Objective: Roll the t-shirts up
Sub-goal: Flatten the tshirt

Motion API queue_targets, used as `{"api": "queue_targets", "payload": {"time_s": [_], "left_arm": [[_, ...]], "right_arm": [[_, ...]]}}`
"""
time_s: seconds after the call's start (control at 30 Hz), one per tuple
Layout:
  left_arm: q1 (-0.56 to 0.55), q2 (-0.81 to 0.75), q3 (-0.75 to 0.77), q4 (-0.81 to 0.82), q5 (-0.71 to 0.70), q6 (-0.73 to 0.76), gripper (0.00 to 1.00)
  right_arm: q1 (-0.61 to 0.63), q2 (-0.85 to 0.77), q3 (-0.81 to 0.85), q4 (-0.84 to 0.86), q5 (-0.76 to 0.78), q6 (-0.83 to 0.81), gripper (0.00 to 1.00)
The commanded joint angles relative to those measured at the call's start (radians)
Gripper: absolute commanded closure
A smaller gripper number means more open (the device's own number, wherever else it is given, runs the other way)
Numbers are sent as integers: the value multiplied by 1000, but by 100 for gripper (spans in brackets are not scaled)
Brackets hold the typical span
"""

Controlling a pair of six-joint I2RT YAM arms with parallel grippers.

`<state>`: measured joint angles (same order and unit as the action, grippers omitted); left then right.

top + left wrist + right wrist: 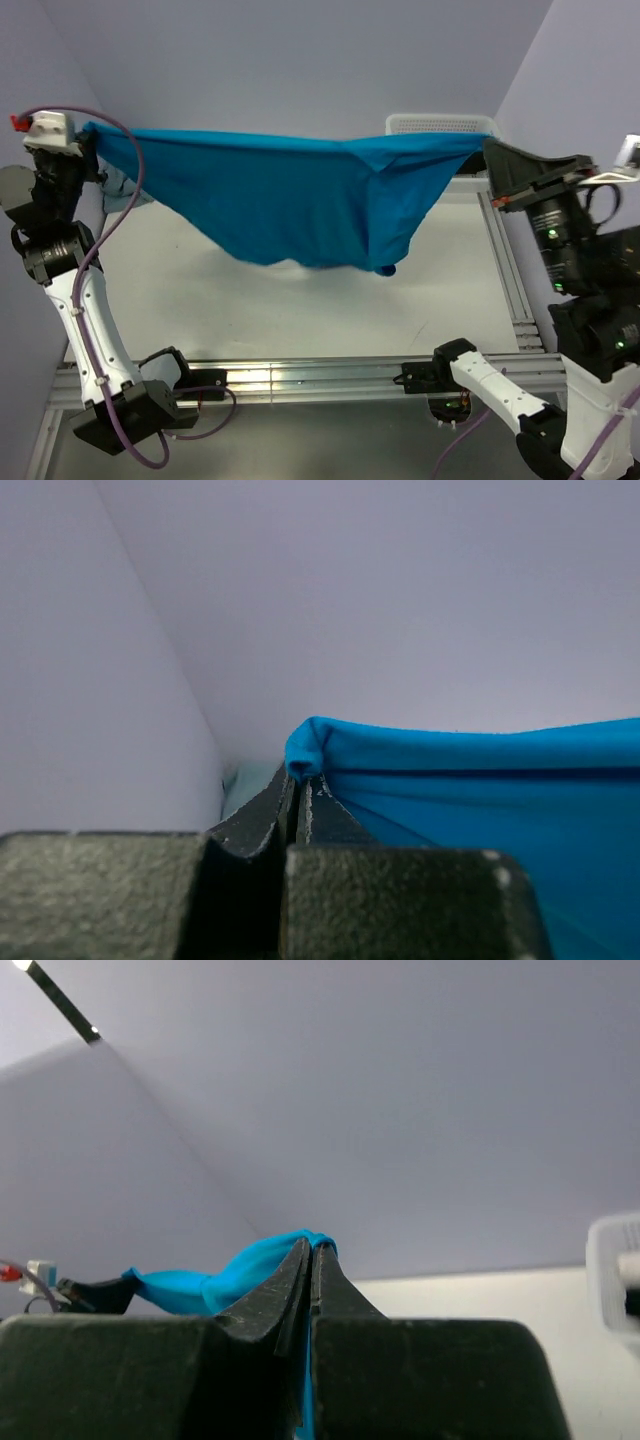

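Observation: the blue t-shirt point(290, 200) hangs in the air above the table point(300, 310), stretched between the two arms. Its upper edge rises from left to right. The body of the cloth sags below that edge in a broad curve, lowest right of centre, where a fold line runs down to a small bunched tip. From the top view I cannot tell whether that lowest part touches the table.

Left gripper point(88, 140): raised at the far left, close to the side wall. The left wrist view shows its jaws pressed together with a rolled corner of the t-shirt point(480, 780) pinched at the tips of the gripper point(298, 792). The cloth leads away to the right, taut along the top.

Right gripper point(490, 155): raised at the far right, higher than the left one. The right wrist view shows the gripper point(312, 1260) with its jaws closed tight on a thin bunch of the t-shirt point(230, 1275), and a sliver of blue shows between the fingers lower down.

A white mesh basket point(440, 124) stands at the back right of the table, just behind the right-hand end of the cloth. Its edge also appears at the right border of the right wrist view point(612, 1270).
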<state>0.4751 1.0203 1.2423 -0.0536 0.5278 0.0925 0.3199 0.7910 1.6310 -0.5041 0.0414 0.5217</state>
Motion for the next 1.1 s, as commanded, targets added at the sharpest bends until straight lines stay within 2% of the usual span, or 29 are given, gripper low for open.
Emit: {"api": "queue_targets", "payload": {"time_s": [0.0,0.13,0.2,0.23,0.3,0.33,0.37,0.4,0.43,0.47,0.5,0.53,0.57,0.6,0.63,0.67,0.7,0.73,0.77,0.8,0.83,0.87,0.9,0.93,0.97,1.0,1.03,1.07], "left_arm": [[45,-23,49,213,-64,-192,100],[68,-48,59,329,-71,-299,100],[69,-63,30,414,71,-306,99],[69,-54,40,405,134,-278,100],[68,-16,60,394,14,-325,99],[69,7,115,330,41,-324,99],[69,80,161,269,132,-221,99],[68,112,202,203,117,-189,100],[62,138,250,196,3,-198,99],[63,212,296,140,-47,-235,100],[77,275,375,44,16,-200,99],[70,347,593,-106,112,-109,100],[19,474,691,-361,-7,41,100],[-30,521,801,-368,-144,12,100],[-39,641,895,-402,-106,-50,100],[-14,732,1030,-630,2,-27,100],[-26,829,1352,-807,50,22,100],[-53,962,1463,-919,23,98,100],[-82,981,1503,-1025,23,130,100],[-98,965,1473,-1031,43,157,100],[-108,857,1259,-1025,102,264,100],[-116,781,1121,-1022,144,351,100],[-137,697,824,-973,109,428,100],[-212,526,678,-918,60,540,100],[-260,444,549,-785,-21,570,100],[-295,369,347,-700,-49,569,100],[-343,277,289,-653,-72,549,100],[-358,267,266,-634,-103,541,100]], "right_arm": [[-13,36,179,73,115,-106,100],[-12,151,377,64,190,-167,100],[-13,218,446,85,233,-198,100],[-13,287,510,85,241,-213,100],[-13,377,619,-2,241,-236,100],[-13,416,668,-31,259,-241,100],[-12,453,693,-31,274,-244,100],[-15,447,663,-1,273,-249,100],[-18,435,621,31,264,-249,100],[-25,413,556,70,246,-243,100],[-30,413,546,68,242,-241,100],[-30,419,544,64,244,-241,100],[-31,435,550,49,245,-236,100],[-41,439,547,50,236,-232,100],[-44,448,534,53,224,-220,100],[-47,455,532,42,210,-216,100],[-48,461,530,38,210,-210,100],[-48,467,518,35,212,-207,100],[-50,465,512,24,239,-204,100],[-48,459,500,22,242,-203,100],[-62,432,468,22,242,-197,100],[-74,412,446,29,245,-186,100],[-90,393,429,27,247,-175,100],[-146,366,422,19,230,-149,100],[-184,360,431,1,216,-143,100],[-217,359,450,-17,204,-140,100],[-264,381,517,-42,192,-129,100],[-281,395,547,-71,164,-117,100]]}}
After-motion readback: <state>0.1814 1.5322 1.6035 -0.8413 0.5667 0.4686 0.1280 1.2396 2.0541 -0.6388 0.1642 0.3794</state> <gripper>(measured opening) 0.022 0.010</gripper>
